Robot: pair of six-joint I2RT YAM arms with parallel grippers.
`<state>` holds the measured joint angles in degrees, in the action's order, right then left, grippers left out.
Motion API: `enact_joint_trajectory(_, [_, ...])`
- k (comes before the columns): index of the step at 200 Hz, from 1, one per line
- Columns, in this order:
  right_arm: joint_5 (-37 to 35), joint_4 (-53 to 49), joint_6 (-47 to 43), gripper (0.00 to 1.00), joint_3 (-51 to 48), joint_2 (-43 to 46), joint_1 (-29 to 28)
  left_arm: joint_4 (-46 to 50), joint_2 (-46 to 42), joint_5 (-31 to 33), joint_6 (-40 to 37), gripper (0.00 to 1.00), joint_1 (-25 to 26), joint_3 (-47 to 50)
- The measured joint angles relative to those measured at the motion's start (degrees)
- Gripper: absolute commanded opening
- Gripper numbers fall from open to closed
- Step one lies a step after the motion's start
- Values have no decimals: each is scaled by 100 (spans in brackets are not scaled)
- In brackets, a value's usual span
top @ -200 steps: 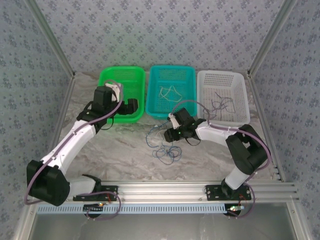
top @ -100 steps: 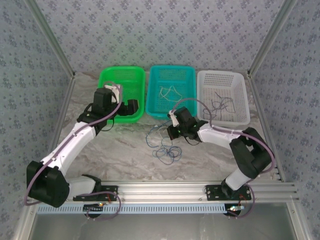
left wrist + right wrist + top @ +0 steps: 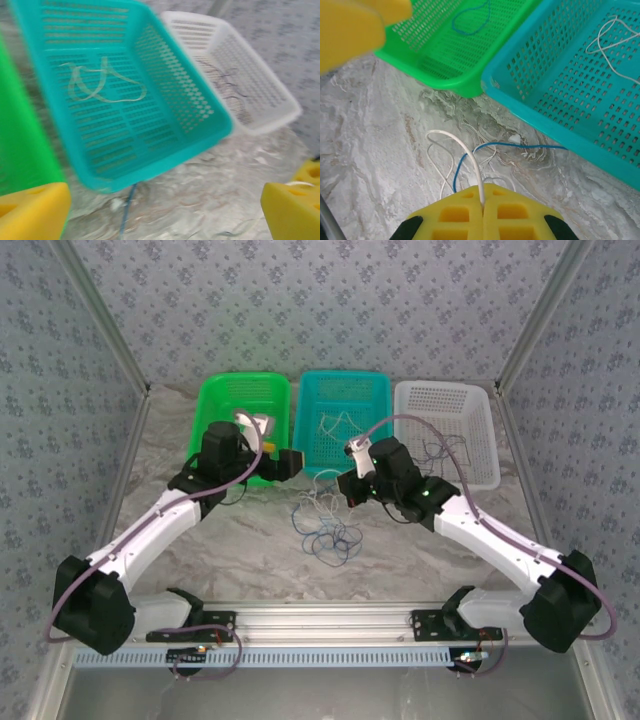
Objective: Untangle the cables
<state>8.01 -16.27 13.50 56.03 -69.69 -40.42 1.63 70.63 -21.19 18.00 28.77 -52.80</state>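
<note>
The tangle of thin cables (image 3: pixel 326 528), blue and white loops, lies on the marble table in front of the baskets. My right gripper (image 3: pixel 346 483) hangs well above its right side. In the right wrist view the yellow fingers (image 3: pixel 455 215) are shut on a white cable (image 3: pixel 466 152), which arches up from the table, and a blue cable (image 3: pixel 520 146) runs beneath it. My left gripper (image 3: pixel 291 462) hovers open at the tangle's far left, near the teal basket's front corner. Between its yellow fingers (image 3: pixel 30 210) I see bare table and a blue cable (image 3: pixel 125 210).
Three baskets stand at the back: green (image 3: pixel 215 390) holding a blue cable (image 3: pixel 470 20), teal (image 3: pixel 345 375) holding a white cable (image 3: pixel 100 85), and white (image 3: pixel 445 387) holding dark cables (image 3: pixel 225 85). Frame posts and patterned walls enclose the table.
My right gripper has shut on the white cable and lifted it, its arm swinging out to the right. The left gripper has moved right, from the green basket toward the teal one.
</note>
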Motion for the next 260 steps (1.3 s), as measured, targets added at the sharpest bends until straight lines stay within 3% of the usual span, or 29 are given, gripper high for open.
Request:
enact_joint_trajectory(39, [-11, -227, 28, 0, 24, 129, 0, -409, 101, -400, -387, 91, 734, 0])
enact_joint_trajectory(66, [-9, -243, 94, 0, 24, 240, 2, -444, 297, -498, -579, 86, 968, 0])
enact_joint_trajectory(115, [-7, -240, 262, 0, 24, 439, 72, -258, 697, -505, -957, 67, 1255, -114])
enact_joint_trajectory(132, [-4, -240, 308, 0, 24, 509, 92, -149, 833, -466, -1040, 52, 1294, -212])
enact_joint_trajectory(145, [-2, -240, 352, 0, 24, 570, 101, -74, 940, -321, -1058, 38, 1316, -306])
enact_joint_trajectory(158, [33, -240, 382, 0, 24, 627, 109, 28, 1040, -72, -1084, 31, 1346, -407])
enact_joint_trajectory(214, [487, -337, 514, 0, 44, 710, 160, 374, 1362, 981, -977, 19, 1412, -758])
enact_joint_trajectory(260, [667, -520, 608, 0, 140, 1294, 428, 793, 1725, 1604, -841, 17, 1412, -868])
